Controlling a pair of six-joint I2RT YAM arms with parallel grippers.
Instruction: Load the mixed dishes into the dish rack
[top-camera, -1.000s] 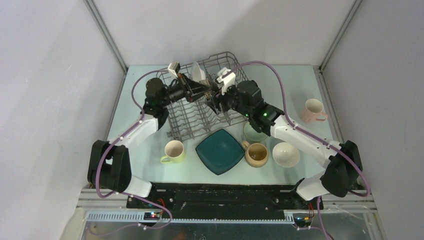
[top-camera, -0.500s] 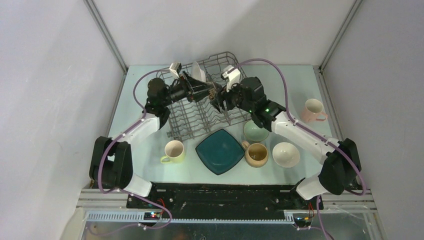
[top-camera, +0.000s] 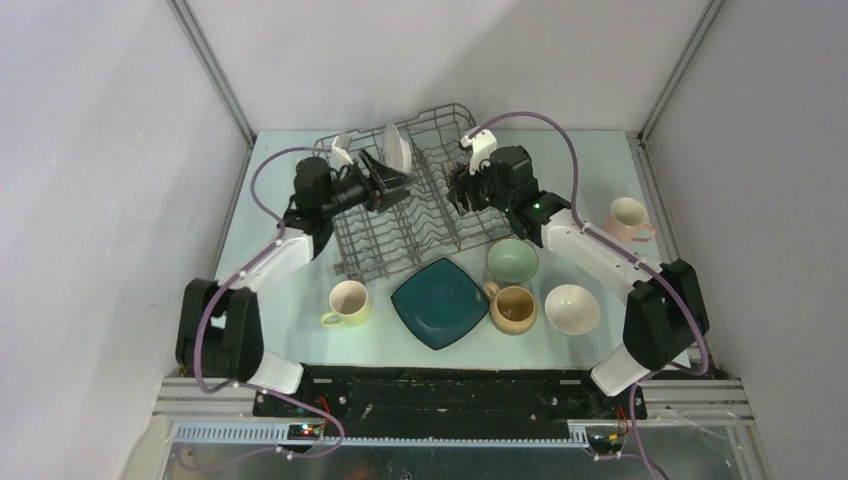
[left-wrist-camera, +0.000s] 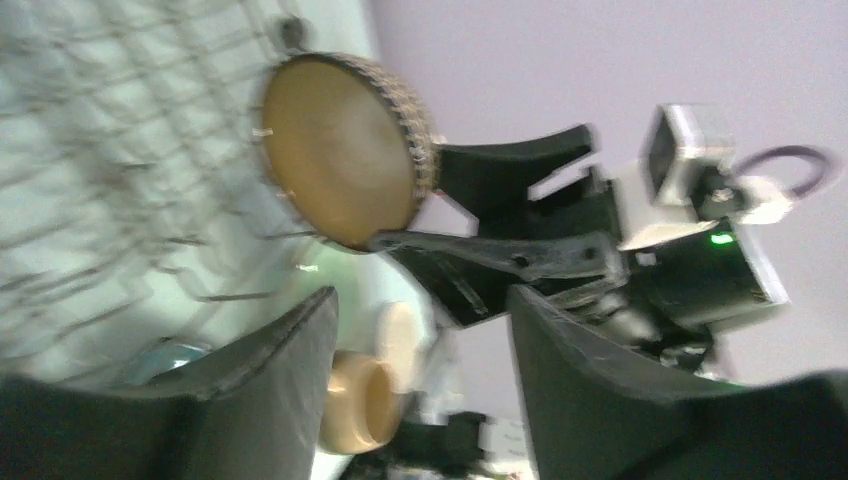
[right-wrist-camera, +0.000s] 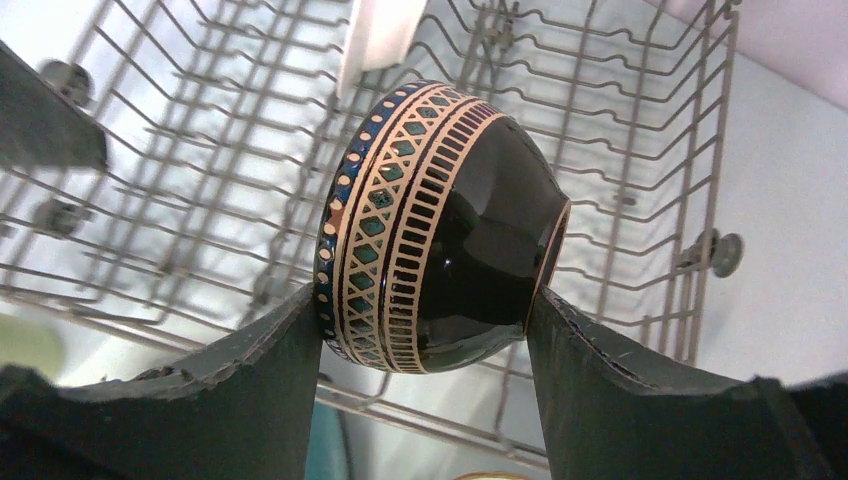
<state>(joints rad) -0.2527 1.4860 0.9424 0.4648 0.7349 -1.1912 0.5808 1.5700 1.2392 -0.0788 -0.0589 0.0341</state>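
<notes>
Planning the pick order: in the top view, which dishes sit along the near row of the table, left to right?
In order: yellow mug → dark teal square plate → tan mug → white bowl.

Blurred dish rack (left-wrist-camera: 95, 135) wires; white plate (right-wrist-camera: 378, 35) cut by top edge.

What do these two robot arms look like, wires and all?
The left arm and right arm share white link shells and black joints. A purple cable loops along each. Each black wrist carries a white camera block; the right shows a green light. The fingers are flat, dark grey, tapering.
</notes>
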